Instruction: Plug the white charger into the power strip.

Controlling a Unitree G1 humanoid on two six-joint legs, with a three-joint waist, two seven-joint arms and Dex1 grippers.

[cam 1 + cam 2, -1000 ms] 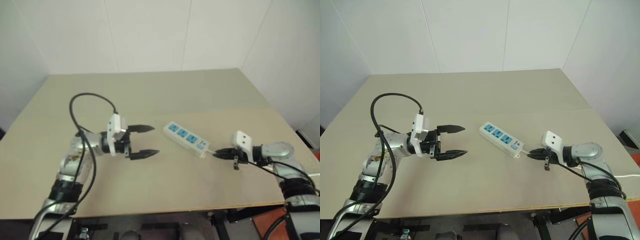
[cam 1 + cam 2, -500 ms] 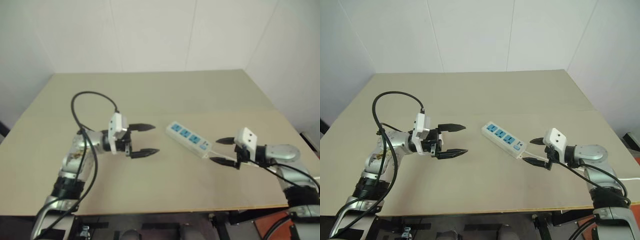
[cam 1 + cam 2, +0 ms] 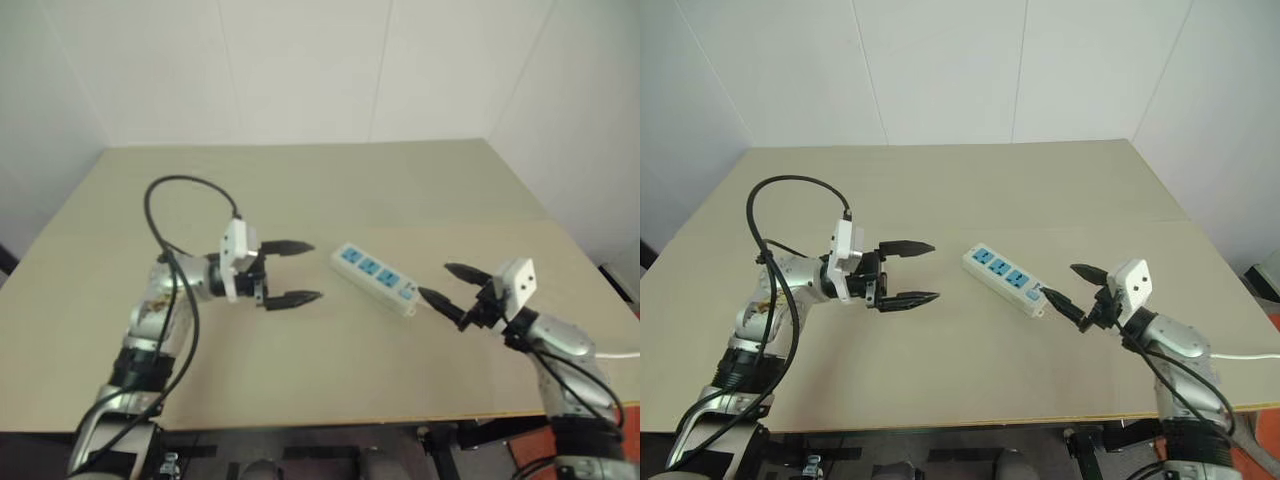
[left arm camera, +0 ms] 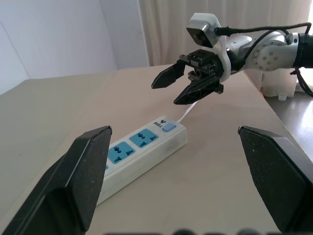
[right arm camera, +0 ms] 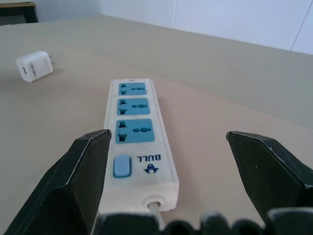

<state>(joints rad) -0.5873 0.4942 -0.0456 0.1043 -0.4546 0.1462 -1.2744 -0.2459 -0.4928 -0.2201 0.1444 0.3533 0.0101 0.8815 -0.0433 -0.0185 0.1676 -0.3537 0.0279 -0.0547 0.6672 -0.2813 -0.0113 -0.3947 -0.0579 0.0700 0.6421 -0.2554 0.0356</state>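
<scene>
Your bench (image 3: 300,190) carried the power strip (image 3: 375,277), lying between your open left claw (image 3: 294,271) and open right claw (image 3: 447,284).

plain beige table (image 3: 970,190), white power strip (image 3: 1005,279) lying flat near the middle with blue sockets up, little white charger (image 5: 34,66) lying further off

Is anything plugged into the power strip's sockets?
No. All three blue sockets on the power strip are bare. The white charger lies apart on the table, prongs exposed. The strip's underside is hidden.
</scene>
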